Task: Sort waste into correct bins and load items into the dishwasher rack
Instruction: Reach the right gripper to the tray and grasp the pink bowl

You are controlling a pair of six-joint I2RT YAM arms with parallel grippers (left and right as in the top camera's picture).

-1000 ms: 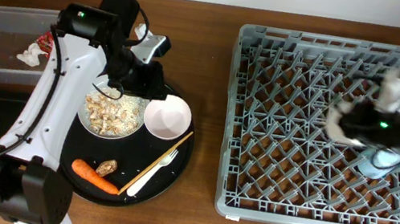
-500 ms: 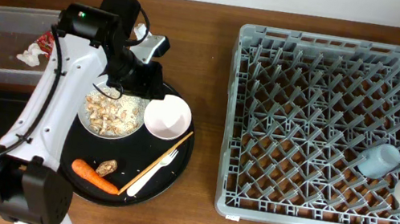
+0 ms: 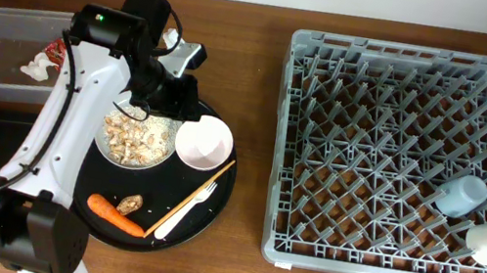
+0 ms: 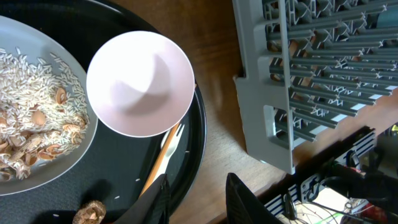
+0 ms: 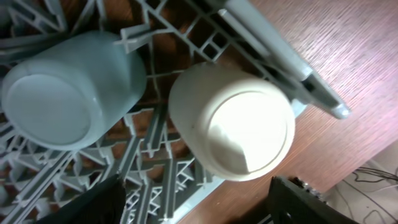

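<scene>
The right arm's fingers [image 5: 99, 202] are spread wide and grasp nothing. The cream-white cup [image 5: 236, 124] sits base-up just beyond them, in line with the gap but clear of both. It rests at the near right corner of the dishwasher rack [image 3: 397, 51], seemingly tilted against the rim, just beside the light blue cup [image 5: 68, 93]. The left arm's fingers [image 4: 241, 199] are parted and empty above the round black tray [image 4: 198, 149], near the smaller white bowl [image 4: 140, 84] and white plastic fork [image 4: 169, 140], touching neither.
</scene>
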